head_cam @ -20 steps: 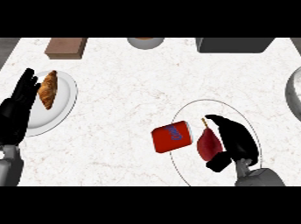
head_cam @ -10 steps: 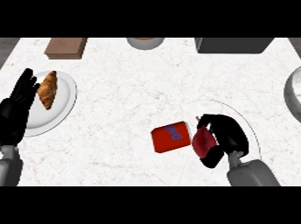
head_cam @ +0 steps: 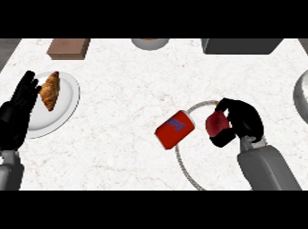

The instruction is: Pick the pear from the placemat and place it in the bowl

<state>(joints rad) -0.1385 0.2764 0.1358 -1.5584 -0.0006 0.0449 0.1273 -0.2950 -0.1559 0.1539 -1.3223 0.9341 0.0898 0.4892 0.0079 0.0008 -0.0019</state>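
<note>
Readable text: none could be made out on the surface (head_cam: 117,67).
Red packet (head_cam: 174,130): bore a blue mark (head_cam: 177,125) across its face, too blurred to read as letters, a number or a brand.
Packet's place: just beside the fingers (head_cam: 231,107) of the right hand (head_cam: 244,121), on their left side.

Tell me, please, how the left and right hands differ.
The left hand is open, fingers straight; the right hand is curled round the dark red pear. The left hand rests by the plate, holding nothing; the right hand is over the placemat. Both are black.
</note>
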